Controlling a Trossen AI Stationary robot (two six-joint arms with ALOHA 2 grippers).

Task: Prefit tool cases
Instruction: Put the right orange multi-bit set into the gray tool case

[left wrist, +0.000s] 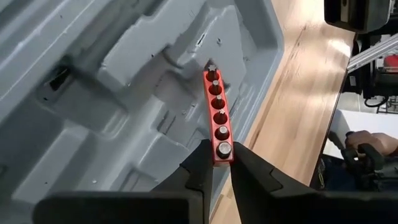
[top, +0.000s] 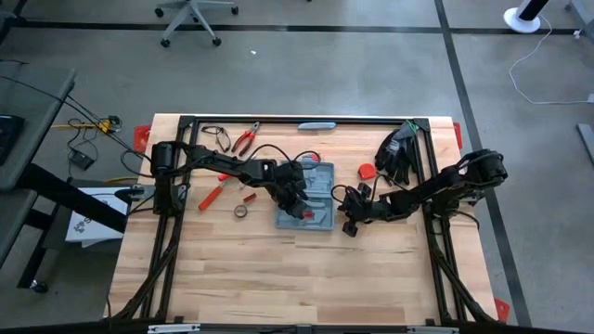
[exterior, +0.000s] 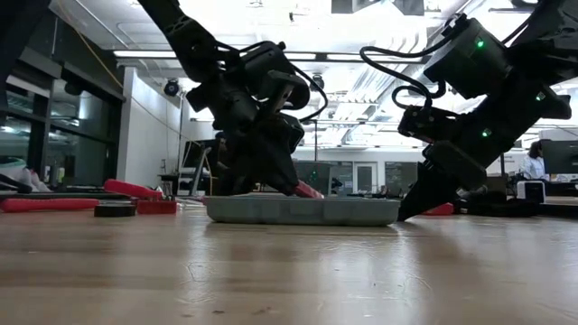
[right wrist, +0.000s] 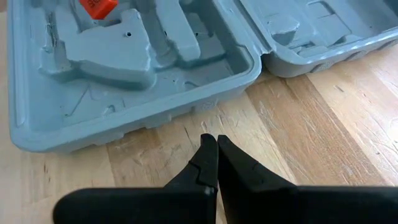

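Observation:
The grey-blue tool case [top: 320, 186] lies open on the wooden table, its moulded inside [left wrist: 124, 93] up. My left gripper [left wrist: 222, 155] hangs over the case's near half [top: 302, 206], slightly open around a red bit holder strip [left wrist: 216, 106] with a row of several bits. My right gripper [right wrist: 211, 143] is shut, with nothing between its fingers. It points down at the bare wood just off the case's right wall [right wrist: 186, 102]; in the low view its tip [exterior: 406, 213] stands low beside the case's end [exterior: 388, 212]. My left gripper has the red strip's near end [left wrist: 222, 150] between its two fingers, one on each long side. The fingers slant down from the table's left and lie along the strip. The strip's far end [left wrist: 211, 68] lies on the case's moulded inside, and the near end is raised.
Red-handled pliers [top: 243, 139], a red-handled tool [top: 212, 197], a small roll [top: 240, 211] and a red piece [top: 249, 197] lie left of the case. A red item [top: 368, 171] and a black bundle [top: 397, 153] lie at the right. The near half of the table is bare wood.

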